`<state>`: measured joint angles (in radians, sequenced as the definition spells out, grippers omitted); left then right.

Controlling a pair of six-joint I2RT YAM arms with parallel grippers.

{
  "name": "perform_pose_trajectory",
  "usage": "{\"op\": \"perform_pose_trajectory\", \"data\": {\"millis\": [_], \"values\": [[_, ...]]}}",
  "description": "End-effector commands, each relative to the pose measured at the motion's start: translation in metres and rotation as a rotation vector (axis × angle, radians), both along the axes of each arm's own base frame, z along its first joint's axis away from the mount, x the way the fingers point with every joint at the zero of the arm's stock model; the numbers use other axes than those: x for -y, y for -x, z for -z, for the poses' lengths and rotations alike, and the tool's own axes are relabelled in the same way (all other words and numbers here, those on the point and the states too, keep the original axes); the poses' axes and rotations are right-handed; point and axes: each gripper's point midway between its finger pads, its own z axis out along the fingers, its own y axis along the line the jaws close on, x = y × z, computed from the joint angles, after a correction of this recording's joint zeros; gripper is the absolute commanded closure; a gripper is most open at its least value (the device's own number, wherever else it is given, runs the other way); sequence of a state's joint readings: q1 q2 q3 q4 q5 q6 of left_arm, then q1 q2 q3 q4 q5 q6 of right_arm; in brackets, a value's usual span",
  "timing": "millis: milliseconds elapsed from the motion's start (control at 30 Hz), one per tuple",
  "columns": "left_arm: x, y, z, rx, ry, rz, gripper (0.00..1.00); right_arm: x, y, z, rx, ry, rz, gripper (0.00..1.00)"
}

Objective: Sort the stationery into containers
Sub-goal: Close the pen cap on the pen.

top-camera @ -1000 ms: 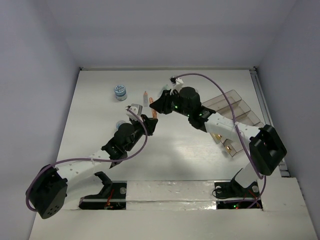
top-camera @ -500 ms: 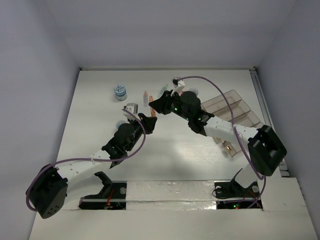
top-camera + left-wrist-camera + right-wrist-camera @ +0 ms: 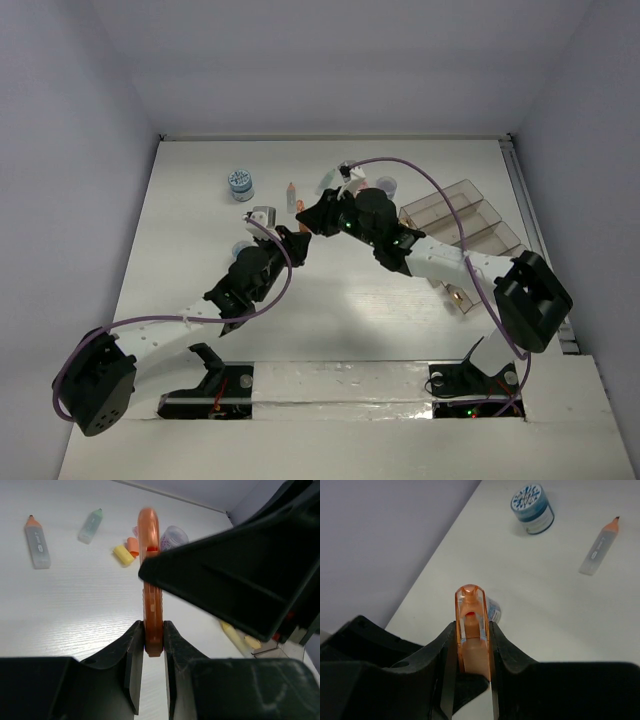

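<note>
An orange pen (image 3: pixel 150 555) is held between both grippers above the table's middle. My left gripper (image 3: pixel 153 635) is shut on its lower end. My right gripper (image 3: pixel 472 635) is shut on its clear orange cap end (image 3: pixel 469 605). In the top view the two grippers, left (image 3: pixel 295 240) and right (image 3: pixel 315 215), meet tip to tip and mostly hide the pen. The smoky-brown organiser tray (image 3: pixel 470 215) stands at the right, with a few yellow and orange items in its near compartments.
On the table lie a blue-white tub (image 3: pixel 240 184), an orange-tipped clear pen (image 3: pixel 291 193), a green-capped pen (image 3: pixel 91 525), a yellow eraser (image 3: pixel 122 555), an orange eraser (image 3: pixel 132 545) and a purple tub (image 3: pixel 387 186). Another small tub (image 3: pixel 492 611) sits under the grippers.
The right arm has stayed beside the left gripper, and its fingers sit on the pen's cap end. The left arm has barely moved.
</note>
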<state>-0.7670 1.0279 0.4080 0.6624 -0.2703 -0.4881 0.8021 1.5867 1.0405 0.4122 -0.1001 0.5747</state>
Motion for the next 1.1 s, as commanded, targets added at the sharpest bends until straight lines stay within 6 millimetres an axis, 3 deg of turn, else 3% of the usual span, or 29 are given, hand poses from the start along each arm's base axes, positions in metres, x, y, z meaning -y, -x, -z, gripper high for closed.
{"op": "perform_pose_trajectory", "data": {"millis": [0, 100, 167, 200, 233, 433, 700, 867, 1067], "values": [[-0.006, -0.009, -0.064, 0.154, 0.111, -0.054, 1.0, -0.009, 0.035, 0.042, -0.093, 0.1, -0.087, 0.99], [-0.009, -0.009, -0.069, 0.168, 0.111, -0.063, 1.0, -0.013, 0.053, 0.059, -0.143, 0.118, -0.128, 0.95], [-0.008, -0.007, -0.069, 0.17, 0.111, -0.053, 1.0, -0.008, 0.051, 0.061, -0.148, 0.12, -0.096, 0.66], [-0.006, -0.006, -0.066, 0.165, 0.107, -0.039, 1.0, -0.005, 0.049, 0.055, -0.135, 0.117, -0.076, 0.43], [-0.004, -0.005, -0.063, 0.159, 0.107, -0.031, 1.0, -0.003, 0.046, 0.05, -0.127, 0.118, -0.062, 0.35], [-0.001, 0.007, -0.039, 0.11, 0.111, 0.016, 1.0, 0.001, 0.029, 0.013, -0.049, 0.108, 0.012, 0.15], [-0.001, 0.023, -0.016, 0.071, 0.11, 0.064, 1.0, 0.01, 0.005, -0.041, 0.04, 0.027, 0.093, 0.12], [0.005, 0.029, -0.011, 0.063, 0.108, 0.113, 1.0, 0.001, 0.001, -0.046, 0.049, 0.038, 0.071, 0.17], [0.005, 0.03, -0.011, 0.065, 0.113, 0.113, 1.0, -0.009, -0.004, -0.031, 0.021, 0.074, 0.053, 0.27]]}}
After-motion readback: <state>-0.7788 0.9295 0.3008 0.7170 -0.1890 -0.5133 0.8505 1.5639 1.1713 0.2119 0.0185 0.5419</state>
